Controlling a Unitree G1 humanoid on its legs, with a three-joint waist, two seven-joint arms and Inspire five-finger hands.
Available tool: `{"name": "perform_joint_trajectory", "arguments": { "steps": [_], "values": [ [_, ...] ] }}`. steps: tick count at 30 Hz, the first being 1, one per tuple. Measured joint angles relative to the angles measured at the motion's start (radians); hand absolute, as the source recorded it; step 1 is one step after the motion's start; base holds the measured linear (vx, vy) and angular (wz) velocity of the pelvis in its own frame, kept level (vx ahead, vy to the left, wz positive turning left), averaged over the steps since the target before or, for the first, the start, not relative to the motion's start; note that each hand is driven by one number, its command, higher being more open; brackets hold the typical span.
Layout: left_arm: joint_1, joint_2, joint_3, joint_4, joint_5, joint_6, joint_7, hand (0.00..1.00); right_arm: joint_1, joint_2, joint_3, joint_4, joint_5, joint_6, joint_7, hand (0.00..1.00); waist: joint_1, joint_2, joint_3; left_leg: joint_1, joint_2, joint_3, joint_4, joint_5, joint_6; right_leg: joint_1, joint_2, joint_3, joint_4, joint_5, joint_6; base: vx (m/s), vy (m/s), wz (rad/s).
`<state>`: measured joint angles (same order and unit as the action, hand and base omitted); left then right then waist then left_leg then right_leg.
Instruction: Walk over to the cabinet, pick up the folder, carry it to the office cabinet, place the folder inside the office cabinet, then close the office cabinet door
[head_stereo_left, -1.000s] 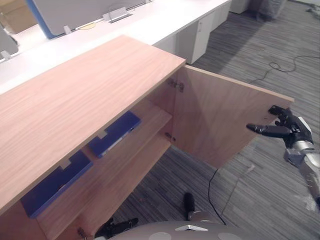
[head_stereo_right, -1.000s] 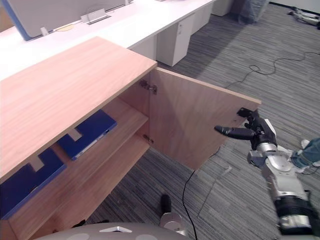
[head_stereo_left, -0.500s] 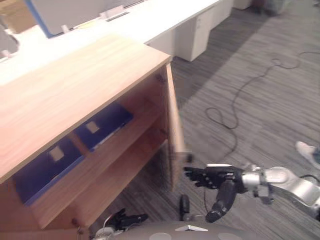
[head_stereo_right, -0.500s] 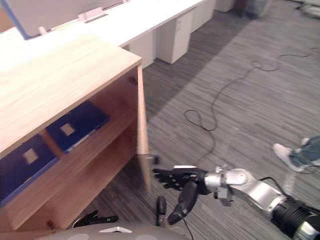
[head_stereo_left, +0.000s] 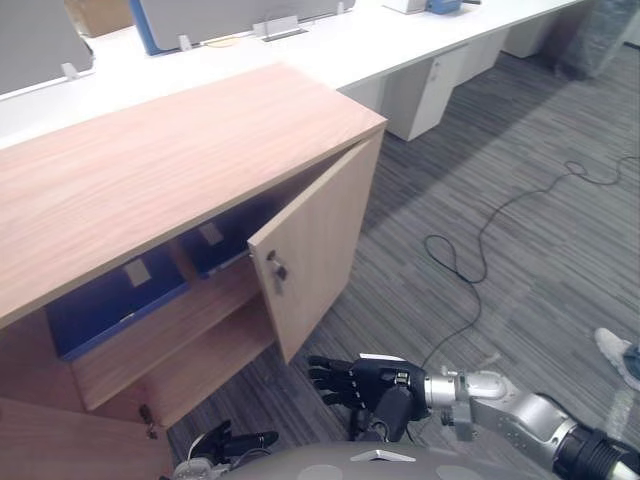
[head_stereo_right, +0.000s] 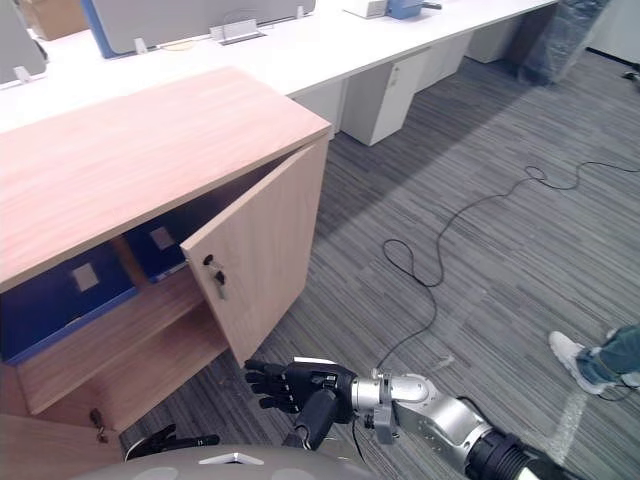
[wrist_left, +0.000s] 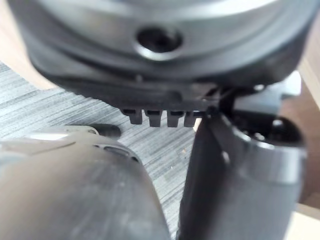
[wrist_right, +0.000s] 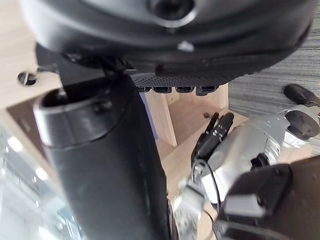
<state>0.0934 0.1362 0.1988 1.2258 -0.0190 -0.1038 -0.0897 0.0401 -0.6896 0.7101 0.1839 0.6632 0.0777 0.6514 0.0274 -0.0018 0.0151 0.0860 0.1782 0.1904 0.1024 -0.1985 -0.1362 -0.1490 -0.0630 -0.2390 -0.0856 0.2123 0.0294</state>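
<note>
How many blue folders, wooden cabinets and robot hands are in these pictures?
Blue flat folders on the shelf: 2
Light wooden cabinet: 1
Dark robot hands, left hand and right hand: 2
Total: 5

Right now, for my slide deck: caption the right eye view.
Right hand open beside partly open cabinet door; blue folders shelved inside.

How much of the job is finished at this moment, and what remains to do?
Done: blue folders lie on the upper shelf inside the office cabinet. In hand: the door stands about half shut; the right hand, fingers straight, is low by its bottom corner, contact unclear. Remaining: push the door fully shut. The left hand hangs idle low down.
</note>
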Motion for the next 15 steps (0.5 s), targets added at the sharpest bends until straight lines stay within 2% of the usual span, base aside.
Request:
{"name": "perform_joint_trajectory", "arguments": {
  "steps": [2, 3, 4, 5, 6, 7, 8, 9, 10, 11, 12, 13, 14, 15],
  "values": [
    [0.003, -0.013, -0.031, 0.000, 0.000, 0.000, 0.000, 1.00, 0.026, 0.108, -0.098, 0.215, -0.120, -0.026, -0.061, 1.00, -0.001, 0.029, 0.004, 0.000, -0.023, -0.040, 0.002, 0.002, 0.000, 0.023, -0.031, -0.028, 0.006, -0.003, 0.007, 0.07, 0.173, 0.47],
    [0.003, -0.017, -0.038, -0.001, 0.000, 0.000, 0.000, 1.00, 0.028, 0.132, -0.122, 0.280, -0.160, -0.030, -0.081, 1.00, -0.001, 0.036, 0.004, 0.002, -0.030, -0.053, 0.002, 0.002, 0.003, 0.032, -0.040, -0.037, 0.006, -0.006, 0.012, 0.10, 0.206, 0.61],
    [0.004, -0.024, -0.067, 0.000, -0.001, 0.000, 0.002, 1.00, 0.027, 0.201, -0.207, 0.466, -0.270, -0.046, -0.120, 1.00, 0.000, 0.053, 0.004, 0.011, -0.046, -0.083, 0.002, -0.001, 0.014, 0.052, -0.064, -0.064, 0.022, -0.022, 0.029, 0.08, 0.170, 0.57],
    [0.004, -0.027, -0.079, 0.000, -0.002, 0.000, 0.003, 1.00, 0.025, 0.232, -0.254, 0.549, -0.325, -0.051, -0.147, 1.00, -0.001, 0.055, 0.008, 0.016, -0.051, -0.095, 0.003, -0.002, 0.019, 0.051, -0.078, -0.075, 0.058, -0.042, 0.038, 0.09, 0.212, 0.83],
    [-0.002, -0.027, -0.112, 0.000, -0.002, 0.000, 0.005, 1.00, 0.016, 0.300, -0.378, 0.713, -0.451, -0.064, -0.222, 1.00, -0.002, 0.073, 0.019, 0.040, -0.068, -0.129, 0.005, -0.004, 0.030, 0.047, -0.120, -0.098, 0.177, -0.108, 0.056, 0.05, 0.146, 0.85],
    [-0.006, -0.026, -0.139, -0.001, -0.001, 0.001, 0.010, 1.00, 0.017, 0.351, -0.505, 0.824, -0.508, -0.077, -0.284, 1.00, -0.006, 0.063, 0.025, 0.049, -0.092, -0.161, 0.013, -0.010, 0.043, 0.033, -0.165, -0.111, 0.282, -0.163, 0.065, 0.09, 0.206, 1.23],
    [-0.013, -0.018, -0.165, -0.001, 0.001, 0.003, 0.023, 1.00, 0.010, 0.407, -0.694, 0.913, -0.526, -0.087, -0.367, 1.00, -0.016, 0.053, 0.031, 0.058, -0.126, -0.219, 0.036, -0.019, 0.059, 0.025, -0.233, -0.109, 0.414, -0.215, 0.063, 0.06, 0.156, 1.20],
    [-0.016, -0.015, -0.179, -0.003, 0.001, 0.008, 0.031, 1.00, 0.009, 0.428, -0.778, 0.950, -0.531, -0.088, -0.403, 1.00, -0.024, 0.048, 0.032, 0.059, -0.142, -0.246, 0.049, -0.024, 0.067, 0.020, -0.258, -0.096, 0.472, -0.227, 0.049, 0.06, 0.175, 1.46],
    [-0.015, -0.009, -0.196, -0.022, 0.003, 0.013, 0.049, 1.00, 0.009, 0.461, -0.906, 1.011, -0.516, -0.083, -0.464, 1.00, -0.028, 0.042, 0.031, 0.057, -0.161, -0.312, 0.072, -0.031, 0.078, 0.012, -0.284, -0.029, 0.558, -0.229, 0.046, 0.04, 0.079, 1.55],
    [-0.017, -0.005, -0.199, -0.045, 0.018, 0.016, 0.066, 1.00, 0.020, 0.498, -0.999, 1.048, -0.453, -0.084, -0.517, 1.00, -0.030, 0.036, 0.032, 0.040, -0.173, -0.377, 0.099, -0.038, 0.084, 0.012, -0.288, 0.051, 0.603, -0.227, 0.035, 0.05, 0.043, 1.51],
    [-0.016, -0.003, -0.199, -0.053, 0.022, 0.017, 0.073, 1.00, 0.027, 0.519, -1.042, 1.055, -0.427, -0.085, -0.537, 1.00, -0.031, 0.029, 0.033, 0.028, -0.178, -0.406, 0.113, -0.039, 0.086, 0.010, -0.283, 0.086, 0.624, -0.225, 0.011, 0.06, -0.037, 1.40],
    [-0.017, -0.001, -0.198, -0.064, 0.022, 0.019, 0.082, 1.00, 0.035, 0.551, -1.104, 1.059, -0.399, -0.086, -0.566, 1.00, -0.035, 0.029, 0.041, 0.010, -0.181, -0.460, 0.130, -0.039, 0.086, 0.005, -0.266, 0.146, 0.649, -0.232, -0.032, 0.04, -0.103, 1.58],
    [-0.018, 0.000, -0.181, -0.080, 0.022, 0.023, 0.095, 1.00, 0.043, 0.593, -1.160, 1.055, -0.381, -0.082, -0.601, 1.00, -0.036, 0.029, 0.035, -0.041, -0.179, -0.537, 0.165, -0.046, 0.080, 0.022, -0.202, 0.269, 0.599, -0.287, -0.033, 0.04, -0.134, 1.56],
    [-0.018, 0.002, -0.171, -0.090, 0.022, 0.025, 0.099, 1.00, 0.045, 0.600, -1.175, 1.052, -0.381, -0.076, -0.606, 1.00, -0.034, 0.021, 0.038, -0.060, -0.181, -0.562, 0.183, -0.050, 0.075, 0.036, -0.178, 0.311, 0.567, -0.303, -0.027, 0.04, -0.206, 1.47]
  ]
}}
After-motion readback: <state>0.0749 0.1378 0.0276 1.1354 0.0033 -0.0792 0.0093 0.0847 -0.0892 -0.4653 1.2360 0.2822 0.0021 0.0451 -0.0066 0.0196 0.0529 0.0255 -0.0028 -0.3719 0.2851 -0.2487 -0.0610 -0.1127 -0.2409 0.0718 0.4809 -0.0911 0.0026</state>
